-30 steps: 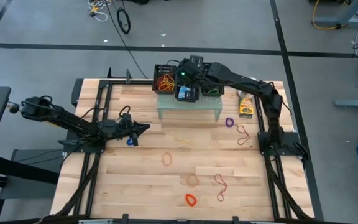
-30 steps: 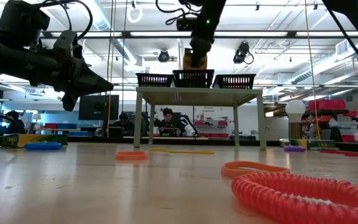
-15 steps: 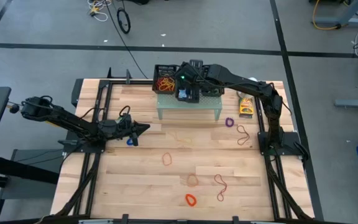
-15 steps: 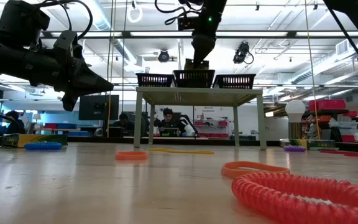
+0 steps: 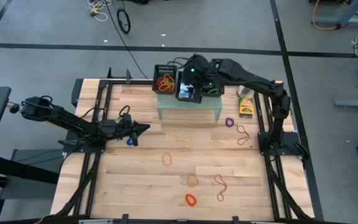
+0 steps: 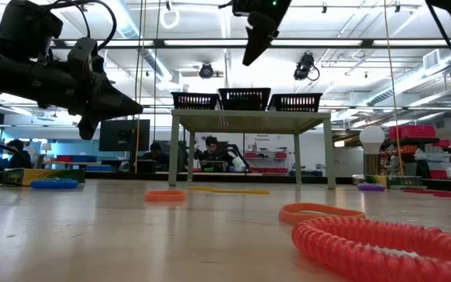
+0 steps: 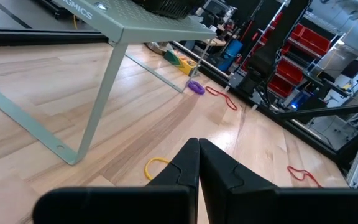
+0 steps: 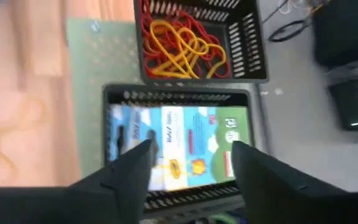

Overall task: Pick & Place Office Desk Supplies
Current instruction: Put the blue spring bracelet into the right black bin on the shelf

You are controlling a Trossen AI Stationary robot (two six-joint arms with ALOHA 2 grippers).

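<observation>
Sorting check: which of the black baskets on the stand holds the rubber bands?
The black mesh basket at the end of the row, filled with red and orange rubber-band loops; the middle basket beside it holds a printed box instead.

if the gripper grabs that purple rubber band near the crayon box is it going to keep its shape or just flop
The purple rubber band is a thick, coiled ring lying flat on the table, so it will probably mostly keep its shape when lifted. It looks very light, and being so low it may slip from a shallow pinch.
</observation>
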